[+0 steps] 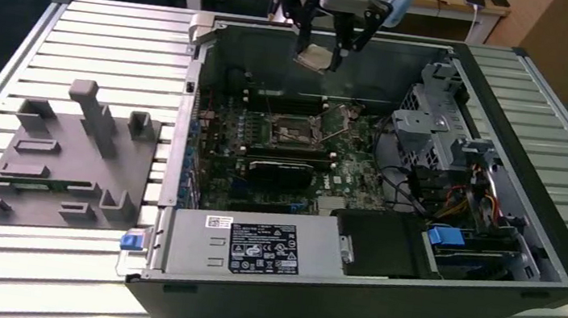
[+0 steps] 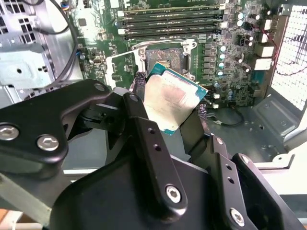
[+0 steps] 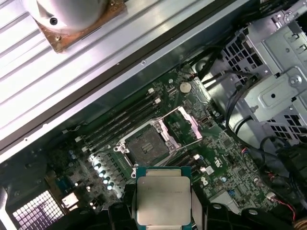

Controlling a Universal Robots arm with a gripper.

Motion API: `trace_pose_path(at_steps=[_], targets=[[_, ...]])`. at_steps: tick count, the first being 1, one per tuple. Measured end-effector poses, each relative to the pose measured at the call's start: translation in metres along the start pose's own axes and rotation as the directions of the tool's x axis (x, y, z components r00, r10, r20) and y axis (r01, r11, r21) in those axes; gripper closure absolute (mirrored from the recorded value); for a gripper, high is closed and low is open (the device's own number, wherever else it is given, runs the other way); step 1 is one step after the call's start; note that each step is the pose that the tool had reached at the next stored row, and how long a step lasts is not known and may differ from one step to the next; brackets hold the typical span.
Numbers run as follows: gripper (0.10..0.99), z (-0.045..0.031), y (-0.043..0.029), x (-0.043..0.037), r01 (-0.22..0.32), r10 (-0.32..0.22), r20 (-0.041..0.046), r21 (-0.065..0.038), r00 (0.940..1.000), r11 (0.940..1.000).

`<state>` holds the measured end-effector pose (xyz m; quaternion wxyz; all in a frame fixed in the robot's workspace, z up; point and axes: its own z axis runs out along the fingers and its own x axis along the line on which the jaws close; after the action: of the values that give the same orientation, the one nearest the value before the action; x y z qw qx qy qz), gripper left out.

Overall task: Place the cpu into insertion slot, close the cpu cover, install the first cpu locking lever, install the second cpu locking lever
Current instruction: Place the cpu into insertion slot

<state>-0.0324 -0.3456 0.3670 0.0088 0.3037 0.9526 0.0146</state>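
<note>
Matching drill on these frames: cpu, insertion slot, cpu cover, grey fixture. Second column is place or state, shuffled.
Column one
1. small flat square silver-topped cpu
2. square dark insertion slot with a silver rim
3. thin silver frame cpu cover
4. grey moulded fixture

Column two
A. swung open beside the slot
B. outside the case, on the slatted table, at the exterior view's left
C. held in the black gripper, above the green motherboard
D. empty, uncovered

Pairs: 1-C, 2-D, 3-A, 4-B
</note>
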Motion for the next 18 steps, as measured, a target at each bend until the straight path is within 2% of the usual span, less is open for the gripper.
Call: trace_pose_path(at_steps=[9,18], targets=[[0.545,0.0014,0.0,0.0,-0.095,0.095,0.0071,0.006,0.9955,0.9955],[0.545,0.0025,0.0002,0.0002,-0.194,0.194,0.0114,0.007,0.9809,0.9809]])
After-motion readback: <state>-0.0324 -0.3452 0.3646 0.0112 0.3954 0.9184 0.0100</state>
